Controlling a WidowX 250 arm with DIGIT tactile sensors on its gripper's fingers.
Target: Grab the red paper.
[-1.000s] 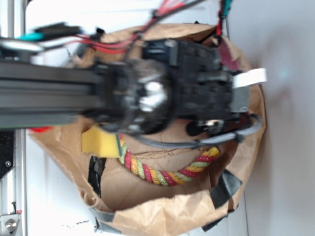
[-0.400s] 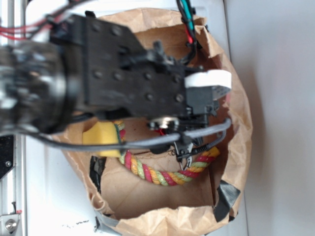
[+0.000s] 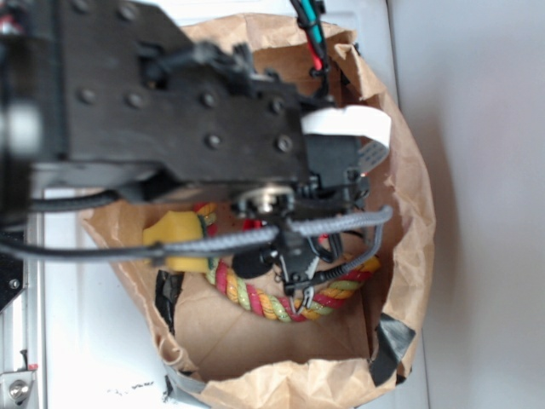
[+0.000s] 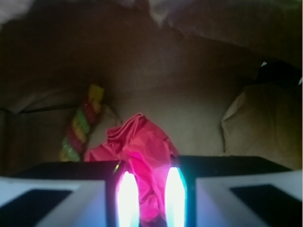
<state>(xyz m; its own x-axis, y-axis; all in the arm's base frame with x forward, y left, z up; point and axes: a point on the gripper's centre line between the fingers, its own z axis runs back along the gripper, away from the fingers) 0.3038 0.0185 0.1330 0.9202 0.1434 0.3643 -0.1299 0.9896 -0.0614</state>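
Exterior view: a crumpled brown paper bag (image 3: 409, 213) w/ rolled, creased rim lies open on a white worktop (image 3: 85, 341); dark tape patches (image 3: 387, 345) on its lower edge. Inside, a braided rope (image 3: 255, 298) in red/yellow/green curves along the bag floor, and a yellow sponge wedge (image 3: 174, 243) sits at the rope's left end, touching it. The black arm (image 3: 153, 102), blurred and bulky, fills the upper left and covers most of the bag's inside; gray cables (image 3: 213, 243) cross in front of sponge and rope, red/green wires run in from the top. The gripper (image 3: 298, 256) reaches down into the bag just above the rope; only a red sliver (image 3: 252, 225) shows under the arm near the round metal part, too small to say it's the paper. Finger gap can't be read from here. Wrist view: dim bag interior, wrinkled brown walls all around. The red paper (image 4: 139, 151) is between the fingers, off the bag floor at centre, a rumpled wad w/ many folds, looking pink-red in the glare. Rope stands off to its left against the wall, near but apart. The fingers (image 4: 127, 196) show as two glowing, overexposed tips at the bottom edge, set narrowly apart w/ the paper's lower part between them; whether they press on it can't be told.
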